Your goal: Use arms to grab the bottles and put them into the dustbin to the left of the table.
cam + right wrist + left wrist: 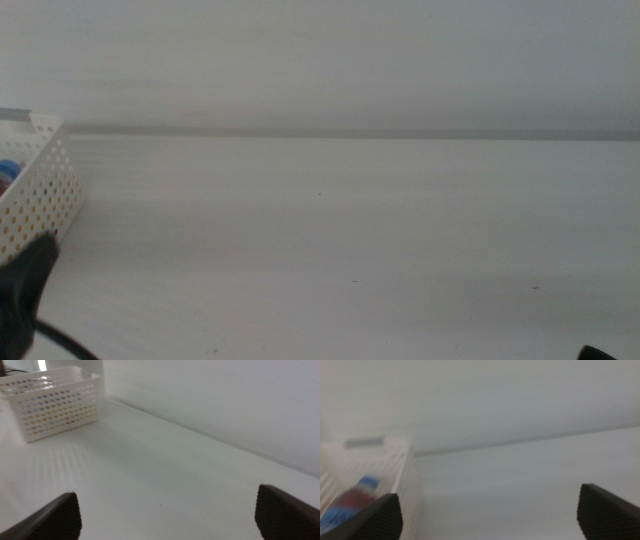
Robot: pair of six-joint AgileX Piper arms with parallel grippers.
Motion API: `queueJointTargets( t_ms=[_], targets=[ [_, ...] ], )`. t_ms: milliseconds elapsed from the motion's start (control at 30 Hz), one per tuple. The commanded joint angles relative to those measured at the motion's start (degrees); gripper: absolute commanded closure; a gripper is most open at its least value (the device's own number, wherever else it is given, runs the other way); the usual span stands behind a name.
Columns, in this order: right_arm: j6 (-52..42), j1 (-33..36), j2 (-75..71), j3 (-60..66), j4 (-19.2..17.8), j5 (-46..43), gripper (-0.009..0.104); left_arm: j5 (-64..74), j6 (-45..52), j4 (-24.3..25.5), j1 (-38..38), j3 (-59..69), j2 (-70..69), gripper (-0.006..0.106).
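item: bottles, now in the dustbin [45, 190]. from the left wrist view you see a dark red and blue bottle [351, 502] with blue cap, lying inside the white perforated dustbin, just beside the left gripper [490, 515] on its left-jaw side. the table [350, 230] ahead of both grippers shows no bottle.

handling, as a judgement: light, thin plastic, smooth and likely to slip; squeeze too hard and you dent it. take hold across the middle of the body, not the cap. the dustbin is light too and may shift if you nudge it.

left gripper: jaws spread wide, nothing between them, touching nothing you can see; close to the dustbin's near wall.

right gripper [167, 512]: jaws spread wide, holding nothing, hovering over bare tabletop, the dustbin well ahead of it.
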Motion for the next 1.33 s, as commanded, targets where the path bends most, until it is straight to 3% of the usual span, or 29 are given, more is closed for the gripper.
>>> queueJointTargets(
  t_ms=[0,167,333,467,567,800,933,1300],
  targets=[
    [-0.2,-3.7,-0.7,2.8,1.4,-2.8,0.002,-1.4,-0.4,0.2,3.6,5.1,-4.6,0.007],
    [-0.2,-17.8,-0.7,7.8,7.8,-6.8,0.002,-1.4,-0.4,0.2,9.0,14.0,-12.5,0.007],
    [-0.2,-32.5,-0.7,11.7,6.3,-10.0,0.002,-1.8,-0.4,0.2,11.0,19.2,-17.8,0.007],
    [-0.2,-39.1,-0.9,15.3,6.3,-17.8,0.002,-3.0,-0.4,0.0,11.0,22.0,-19.8,0.007],
    [-0.2,-40.1,-1.9,17.4,6.3,-22.7,0.002,-5.0,-0.4,0.0,11.0,23.4,-19.7,0.007],
    [-0.2,-40.1,-6.8,20.7,6.2,-22.7,0.002,-6.2,-0.4,-0.5,10.8,24.3,-19.8,0.007],
    [-0.2,-40.1,-11.0,20.9,6.7,-17.9,0.002,-6.5,-0.4,-0.5,10.8,24.3,-19.8,0.007],
    [-0.2,-40.1,-15.6,20.9,6.7,-19.4,0.002,-6.5,-0.4,-0.5,10.8,24.3,-19.8,0.007]
  ],
)
